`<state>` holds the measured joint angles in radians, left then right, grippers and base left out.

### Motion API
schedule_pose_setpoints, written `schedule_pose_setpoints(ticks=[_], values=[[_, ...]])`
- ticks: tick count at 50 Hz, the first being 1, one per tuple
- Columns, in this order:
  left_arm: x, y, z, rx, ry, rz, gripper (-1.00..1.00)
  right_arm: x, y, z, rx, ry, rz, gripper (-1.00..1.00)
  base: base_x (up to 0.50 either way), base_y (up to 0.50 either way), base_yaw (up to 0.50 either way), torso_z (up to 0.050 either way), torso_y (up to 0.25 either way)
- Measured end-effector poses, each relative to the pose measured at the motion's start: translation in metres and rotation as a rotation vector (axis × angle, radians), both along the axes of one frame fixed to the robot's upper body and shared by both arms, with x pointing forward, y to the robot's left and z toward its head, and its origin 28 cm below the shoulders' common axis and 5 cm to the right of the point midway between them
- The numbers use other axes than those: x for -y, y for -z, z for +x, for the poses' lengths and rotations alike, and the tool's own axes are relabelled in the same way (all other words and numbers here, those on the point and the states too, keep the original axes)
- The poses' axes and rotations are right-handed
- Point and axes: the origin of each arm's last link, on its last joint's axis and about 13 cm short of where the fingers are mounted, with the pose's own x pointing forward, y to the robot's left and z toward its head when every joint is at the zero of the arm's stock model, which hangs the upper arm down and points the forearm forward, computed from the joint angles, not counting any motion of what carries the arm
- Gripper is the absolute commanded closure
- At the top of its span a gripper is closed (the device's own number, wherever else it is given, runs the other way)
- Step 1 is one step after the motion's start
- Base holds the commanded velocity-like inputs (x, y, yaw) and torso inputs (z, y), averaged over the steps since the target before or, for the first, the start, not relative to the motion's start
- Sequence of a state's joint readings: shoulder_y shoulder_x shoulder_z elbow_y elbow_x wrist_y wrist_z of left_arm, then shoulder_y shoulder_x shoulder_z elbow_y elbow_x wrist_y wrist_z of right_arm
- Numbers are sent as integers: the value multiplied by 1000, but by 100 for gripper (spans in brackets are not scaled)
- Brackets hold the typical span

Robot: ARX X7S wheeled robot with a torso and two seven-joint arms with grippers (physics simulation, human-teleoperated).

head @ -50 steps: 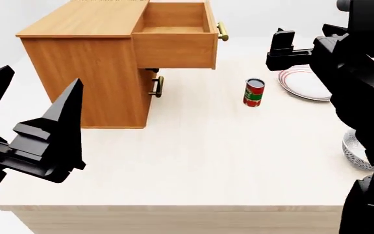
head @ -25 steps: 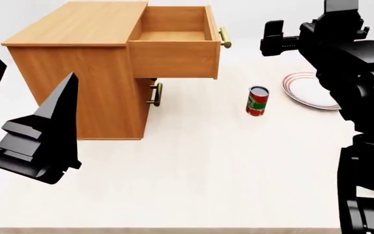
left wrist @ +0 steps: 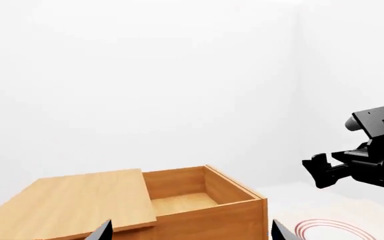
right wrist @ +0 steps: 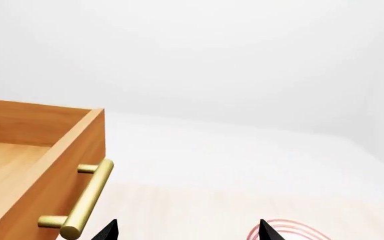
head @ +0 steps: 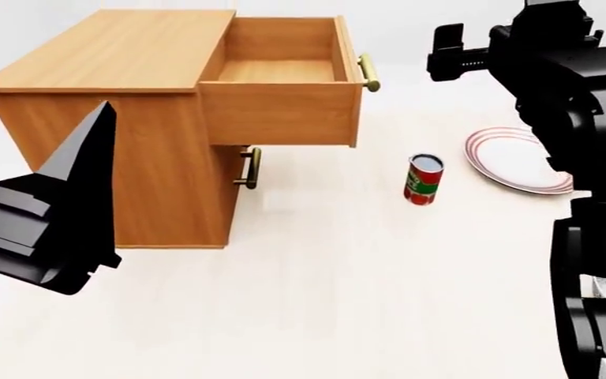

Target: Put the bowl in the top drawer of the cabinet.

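The top drawer (head: 278, 83) of the light-wood cabinet (head: 114, 126) stands pulled out, bare inside. Right of the cabinet on the pale desk (head: 324, 268) stand a red can (head: 423, 179) and a red-ringed plate (head: 519, 160). The bowl is mostly hidden behind the right arm. Left gripper (head: 29, 213) and right gripper (right wrist: 186, 231) jaws both apart, holding nothing.

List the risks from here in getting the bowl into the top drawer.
1. No view clearly shows the bowl. The right arm blocks the head view's right edge, so reaching is partly blind.
2. The right end effector hangs open close to the pulled-out top drawer and its handle, and could knock it.
3. The upright can stands in the likely carrying path.
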<state>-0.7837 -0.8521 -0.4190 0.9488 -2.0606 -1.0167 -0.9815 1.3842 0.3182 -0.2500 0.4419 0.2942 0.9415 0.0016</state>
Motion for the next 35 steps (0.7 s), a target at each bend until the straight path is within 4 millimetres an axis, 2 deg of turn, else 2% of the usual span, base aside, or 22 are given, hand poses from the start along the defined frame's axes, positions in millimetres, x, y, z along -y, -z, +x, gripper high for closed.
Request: schedule_pose_setpoints(ticks=[35], values=[[2, -7, -4, 26, -4, 16, -100, 5, -12, -3, 21, 8, -14, -100, 195, 0, 0, 0, 0]])
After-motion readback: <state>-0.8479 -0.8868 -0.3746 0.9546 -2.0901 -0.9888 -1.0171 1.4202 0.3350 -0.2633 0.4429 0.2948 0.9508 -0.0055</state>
